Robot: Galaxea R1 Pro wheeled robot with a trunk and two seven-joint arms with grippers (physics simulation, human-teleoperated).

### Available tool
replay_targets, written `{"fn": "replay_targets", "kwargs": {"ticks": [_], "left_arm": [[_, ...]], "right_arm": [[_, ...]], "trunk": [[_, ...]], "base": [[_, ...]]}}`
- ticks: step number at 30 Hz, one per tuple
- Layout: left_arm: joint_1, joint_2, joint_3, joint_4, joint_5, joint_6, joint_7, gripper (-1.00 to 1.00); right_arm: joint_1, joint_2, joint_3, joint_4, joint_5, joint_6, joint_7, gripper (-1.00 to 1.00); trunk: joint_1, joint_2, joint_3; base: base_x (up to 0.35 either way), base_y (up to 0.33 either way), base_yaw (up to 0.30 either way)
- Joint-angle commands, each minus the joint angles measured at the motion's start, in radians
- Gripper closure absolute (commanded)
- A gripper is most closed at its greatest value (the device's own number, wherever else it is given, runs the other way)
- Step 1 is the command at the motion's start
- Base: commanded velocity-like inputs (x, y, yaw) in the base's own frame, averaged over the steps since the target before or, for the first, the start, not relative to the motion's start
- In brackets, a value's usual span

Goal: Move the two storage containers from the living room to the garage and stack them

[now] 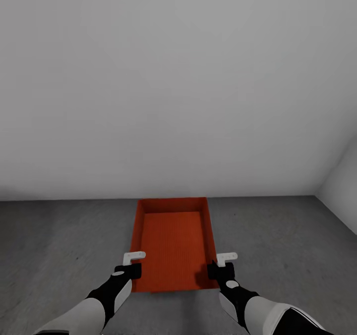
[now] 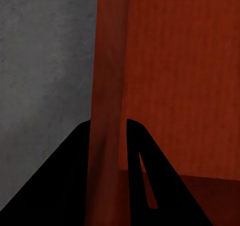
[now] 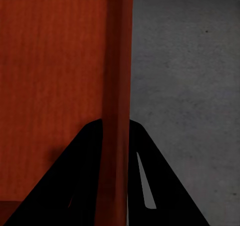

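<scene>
Held over the garage floor (image 1: 59, 236) near the white wall, the storage container (image 1: 173, 241) looks stiff and light (smooth walls, maybe slippery), left gripper (image 1: 133, 264) and right gripper (image 1: 222, 265) jaws pinching opposite side rims.

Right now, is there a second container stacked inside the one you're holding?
No: the head view shows the container open, with only its own bare ribbed bottom inside, between the left gripper and the right gripper.

Open concrete floor (image 1: 59, 236) flanks the container (image 1: 173, 241) — white wall (image 1: 173, 87) blocks beyond.
</scene>
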Motion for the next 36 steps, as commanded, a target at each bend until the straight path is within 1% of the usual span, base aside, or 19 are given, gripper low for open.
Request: {"fn": "replay_targets", "kwargs": {"ticks": [1,15,22,27,36], "left_arm": [[-0.001,0.034,0.029,-0.007,-0.005,-0.003,0.007,1.00],[-0.001,0.034,0.029,-0.007,-0.005,-0.003,0.007,1.00],[-0.001,0.034,0.029,-0.008,-0.005,-0.003,0.007,1.00],[-0.001,0.034,0.029,-0.008,-0.005,-0.003,0.007,1.00],[-0.001,0.034,0.029,-0.007,-0.005,-0.003,0.007,1.00]], "right_arm": [[0.000,0.000,-0.039,0.002,0.003,0.001,-0.002,1.00],[0.000,-0.001,-0.040,0.002,0.003,0.003,-0.002,1.00],[0.000,0.000,-0.040,0.002,0.003,0.003,-0.002,1.00],[0.000,0.000,-0.039,0.002,0.003,0.001,-0.002,1.00],[0.000,0.000,-0.039,0.002,0.003,0.001,-0.002,1.00]], "trunk": [[0.000,-0.001,-0.002],[0.000,-0.001,-0.003],[0.000,-0.001,-0.003],[0.000,-0.001,-0.003],[0.000,-0.001,-0.003]], "base": [[0.000,0.000,0.024],[0.000,0.000,0.003],[0.067,0.000,0.000],[0.182,0.000,0.000],[0.287,0.000,0.000]]}}
